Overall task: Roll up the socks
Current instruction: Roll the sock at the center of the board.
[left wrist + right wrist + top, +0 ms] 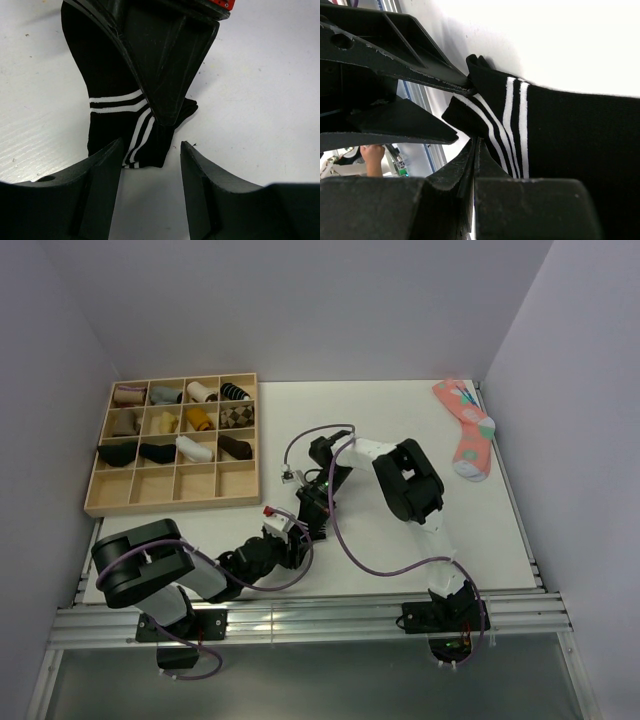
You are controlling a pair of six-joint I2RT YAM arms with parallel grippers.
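I hold the socks [100,75] pinched at the cuff in the right gripper [474,146]; the left gripper [151,150], spread, faces them end-on.

a: upper left of the field?
b: wooden tray [170,507], sixteen compartments, on the white bench [350,405]; rolled socks [199,420] of several colours fill its three far rows.
a: far right corner?
b: pink patterned sock [468,435], teal toe, lying flat near the bench edge, well apart from the tray.
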